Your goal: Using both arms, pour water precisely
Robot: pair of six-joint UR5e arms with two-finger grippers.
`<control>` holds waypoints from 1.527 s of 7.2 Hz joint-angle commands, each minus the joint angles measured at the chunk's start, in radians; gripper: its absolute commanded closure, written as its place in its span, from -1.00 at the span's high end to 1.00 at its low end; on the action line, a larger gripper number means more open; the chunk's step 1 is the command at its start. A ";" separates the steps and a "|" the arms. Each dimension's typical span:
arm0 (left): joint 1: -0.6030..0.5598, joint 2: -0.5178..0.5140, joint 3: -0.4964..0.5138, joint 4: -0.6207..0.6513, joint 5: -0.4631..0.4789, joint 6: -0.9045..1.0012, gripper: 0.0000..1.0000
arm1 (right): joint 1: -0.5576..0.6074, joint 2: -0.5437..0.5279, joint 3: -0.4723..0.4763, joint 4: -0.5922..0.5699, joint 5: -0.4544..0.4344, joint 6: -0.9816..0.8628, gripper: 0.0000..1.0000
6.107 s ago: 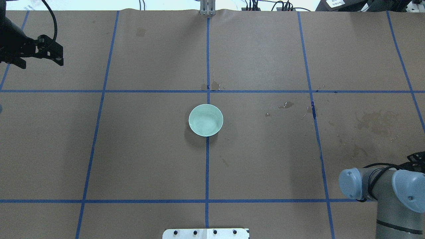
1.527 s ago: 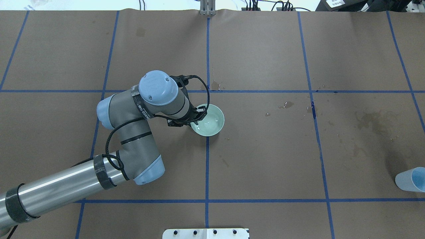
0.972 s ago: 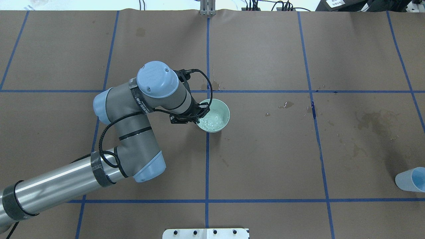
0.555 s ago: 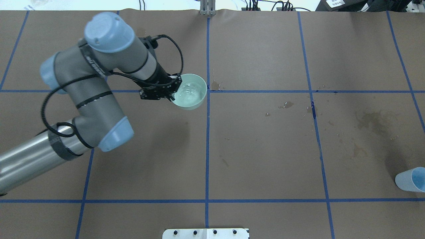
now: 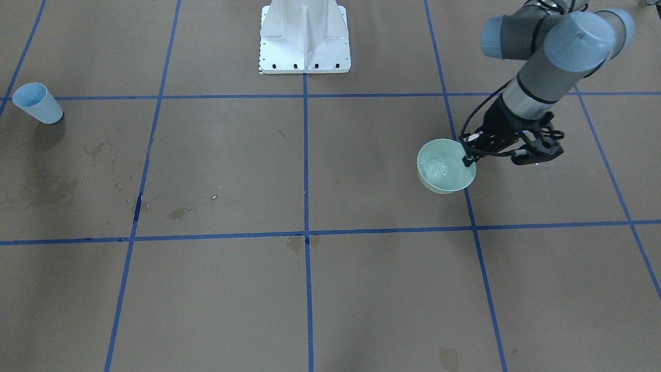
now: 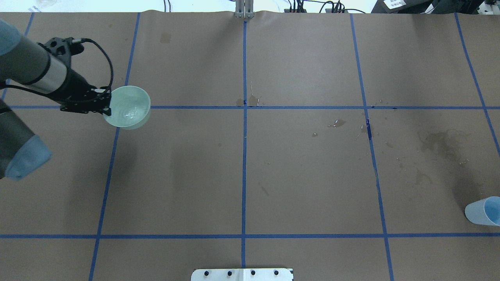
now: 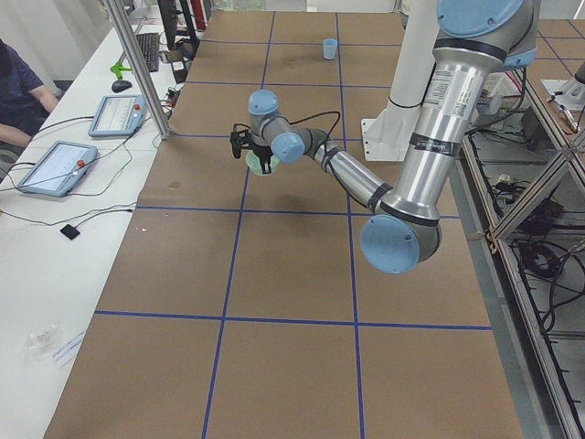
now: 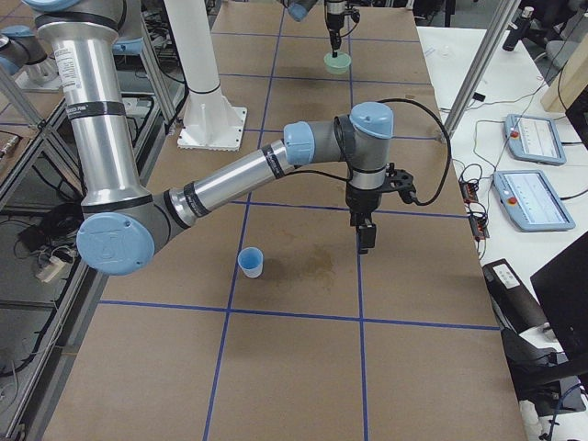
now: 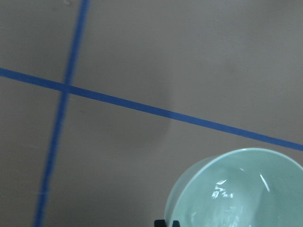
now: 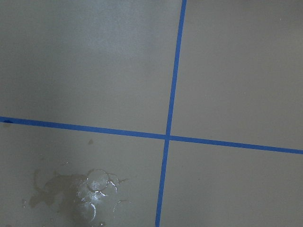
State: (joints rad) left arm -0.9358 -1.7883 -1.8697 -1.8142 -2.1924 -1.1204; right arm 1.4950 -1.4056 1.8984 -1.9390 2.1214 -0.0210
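My left gripper is shut on the near rim of a mint-green bowl and holds it level above the table at the left. Water ripples and glints inside the bowl. The bowl also shows in the front view with the gripper at its rim, and in the left wrist view. My right gripper shows only in the exterior right view, pointing down over the table beside a light blue cup. I cannot tell if it is open or shut.
The blue cup stands upright near the table's right edge. Wet stains and a small puddle lie on the brown paper. The white pedestal base stands at the robot's side. Operator tablets lie beyond the far edge.
The left arm came in, shut on the bowl's rim at the table's centre, lifted it and carried it left. The right arm left the overhead view and the blue cup now stands at the right.
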 commanded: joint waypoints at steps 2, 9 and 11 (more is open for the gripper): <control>-0.071 0.319 0.050 -0.370 0.003 0.079 -1.00 | 0.039 -0.024 -0.013 0.002 0.032 -0.098 1.00; -0.069 0.556 0.145 -0.617 0.010 0.083 -1.00 | 0.040 -0.050 -0.013 -0.002 0.032 -0.099 1.00; -0.066 0.558 0.164 -0.616 0.008 0.083 -1.00 | 0.040 -0.055 -0.015 -0.002 0.031 -0.094 1.00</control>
State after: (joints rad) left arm -1.0035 -1.2342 -1.7157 -2.4300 -2.1841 -1.0371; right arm 1.5355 -1.4582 1.8849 -1.9405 2.1528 -0.1167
